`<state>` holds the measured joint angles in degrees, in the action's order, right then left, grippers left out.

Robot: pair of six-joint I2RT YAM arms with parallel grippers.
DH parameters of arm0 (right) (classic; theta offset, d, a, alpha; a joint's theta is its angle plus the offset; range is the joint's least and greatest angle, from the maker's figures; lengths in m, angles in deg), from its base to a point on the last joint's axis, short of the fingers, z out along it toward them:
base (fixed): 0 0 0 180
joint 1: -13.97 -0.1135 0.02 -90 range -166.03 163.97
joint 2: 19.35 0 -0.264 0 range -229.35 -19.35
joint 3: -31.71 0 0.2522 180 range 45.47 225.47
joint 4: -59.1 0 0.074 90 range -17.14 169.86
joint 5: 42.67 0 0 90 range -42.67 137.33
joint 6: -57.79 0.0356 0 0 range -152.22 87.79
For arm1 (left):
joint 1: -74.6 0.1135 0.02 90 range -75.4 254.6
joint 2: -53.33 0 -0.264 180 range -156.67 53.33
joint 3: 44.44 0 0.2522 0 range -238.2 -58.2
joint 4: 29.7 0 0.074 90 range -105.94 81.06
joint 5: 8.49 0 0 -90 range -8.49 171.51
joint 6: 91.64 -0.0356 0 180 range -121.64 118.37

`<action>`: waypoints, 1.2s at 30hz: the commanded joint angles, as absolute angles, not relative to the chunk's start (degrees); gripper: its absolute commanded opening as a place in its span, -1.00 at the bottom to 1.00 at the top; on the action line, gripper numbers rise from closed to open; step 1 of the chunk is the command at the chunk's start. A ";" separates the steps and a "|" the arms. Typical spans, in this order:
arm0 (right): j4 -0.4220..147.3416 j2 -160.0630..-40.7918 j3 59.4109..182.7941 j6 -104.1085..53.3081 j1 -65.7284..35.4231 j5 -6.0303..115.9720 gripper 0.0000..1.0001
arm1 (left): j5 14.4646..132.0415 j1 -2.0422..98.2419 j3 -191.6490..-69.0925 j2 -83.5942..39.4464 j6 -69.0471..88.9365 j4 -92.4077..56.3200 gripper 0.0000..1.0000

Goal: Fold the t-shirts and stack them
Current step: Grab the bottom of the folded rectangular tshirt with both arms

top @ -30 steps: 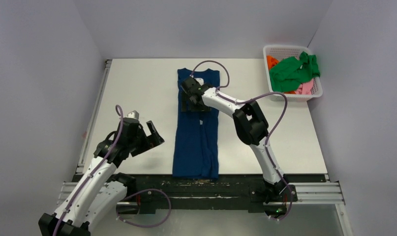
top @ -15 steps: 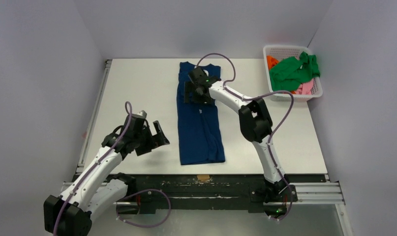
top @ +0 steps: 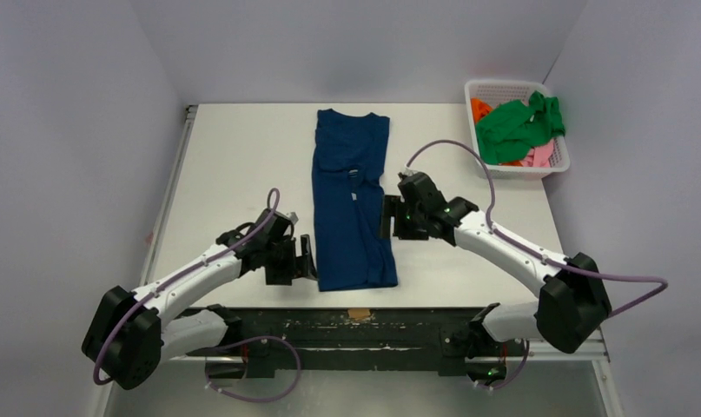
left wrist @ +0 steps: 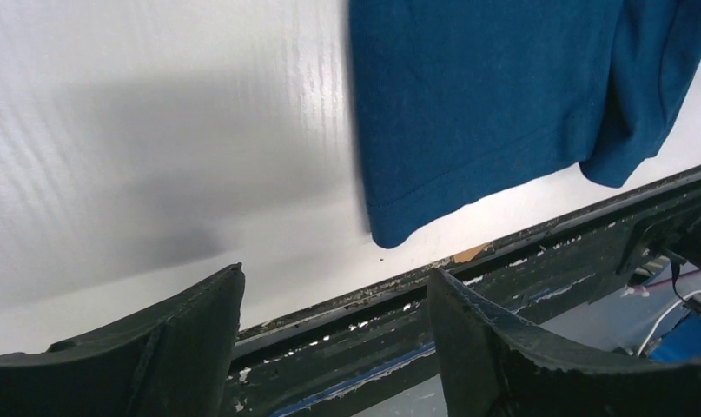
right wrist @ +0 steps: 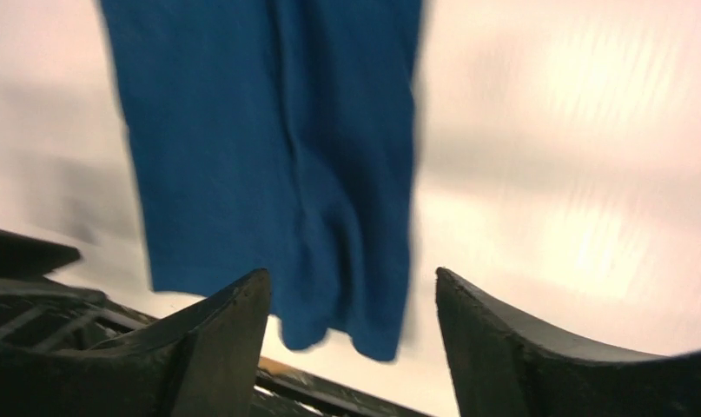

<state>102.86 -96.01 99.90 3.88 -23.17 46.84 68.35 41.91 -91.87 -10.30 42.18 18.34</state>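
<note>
The navy shirt (top: 351, 208) lies flat on the table (top: 242, 165) as a long narrow strip, sleeves already folded in, collar at the far side and hem toward the arms. A green shirt (top: 516, 126) waits with others in the basket (top: 469, 89) at the far right corner.

The left gripper (top: 299, 261) sits low just beside the hem's left corner, fingers spread with nothing between them. The right gripper (top: 388, 217) hovers by the shirt's right edge, likewise spread and empty.

The likely trouble is at the hem. Its right side is rumpled and hangs past the rest, so a pinch there could catch only one layer, and the folded sleeve side would slide open when the cloth is lifted. If the two grippers grab at unequal heights along the strip, the next fold would come out skewed. The left gripper also works close to the black rail (top: 373, 326) at the table's near edge, where a low approach could scrape it.

A second ago the right gripper was over the chest near the collar, and the hem reached the table's near edge. Now the shirt lies further back and the right arm has swung round to its right side. The left arm has come in from well off to the left
</note>
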 commanded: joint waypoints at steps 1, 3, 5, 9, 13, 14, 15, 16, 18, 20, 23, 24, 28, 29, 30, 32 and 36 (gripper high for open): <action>105.26 -89.47 89.39 8.16 -23.38 52.78 0.25 | 65.85 38.55 -91.03 -12.77 42.53 11.96 0.44; 102.90 -88.33 85.53 8.93 -23.38 56.15 0.17 | 65.70 36.87 -91.66 -15.45 42.79 10.61 0.36; 99.72 -88.99 83.36 9.47 -23.42 59.27 0.11 | 66.59 35.52 -92.79 -18.27 42.62 10.74 0.29; 92.48 -92.49 81.81 9.49 -23.55 62.24 0.09 | 69.17 33.65 -93.70 -22.25 42.79 11.28 0.06; 91.93 -97.47 82.67 7.82 -23.53 60.47 0.00 | 69.48 32.68 -94.03 -25.85 42.66 10.23 -0.06; 92.27 -98.42 82.73 7.64 -23.53 60.62 -0.10 | 69.37 32.37 -94.21 -26.77 42.60 9.97 -0.12; 92.83 -99.21 82.73 7.40 -23.55 61.17 -0.26 | 69.00 32.14 -94.50 -27.95 42.51 9.95 -0.23; 93.89 -99.53 82.63 7.19 -23.55 61.85 -0.40 | 68.73 31.88 -94.96 -29.25 42.53 10.39 -0.37; 96.03 -98.16 81.62 7.23 -23.61 63.29 -0.59 | 69.79 31.41 -95.23 -30.92 42.77 12.28 -0.63; 98.10 -94.85 79.70 7.68 -23.73 63.58 -0.67 | 71.74 31.27 -94.30 -31.41 43.65 13.27 -0.96; 101.18 -89.85 77.03 8.51 -23.80 66.48 -0.75 | 72.99 31.14 -92.79 -30.75 44.87 14.91 -1.00; 101.89 -88.49 76.07 8.97 -23.75 67.80 -0.77 | 73.08 31.10 -91.86 -29.97 45.26 15.19 -1.00; 105.00 -82.97 72.72 11.05 -23.82 71.10 -0.85 | 70.81 30.18 -86.81 -23.60 47.07 15.26 -1.00; 105.25 -81.48 72.10 11.80 -23.74 71.94 -0.88 | 69.54 29.46 -85.74 -21.47 47.55 15.18 -1.00; 105.22 -79.61 71.66 12.46 -23.78 72.84 -0.96 | 68.50 28.64 -84.98 -18.86 48.20 15.03 -1.00; 104.30 -77.36 71.38 13.35 -23.86 74.53 -1.00 | 67.19 26.57 -84.41 -13.86 49.64 14.69 -1.00; 101.65 -76.38 73.60 11.75 -23.90 72.36 -0.89 | 67.61 25.38 -85.58 -7.57 50.42 15.70 -1.00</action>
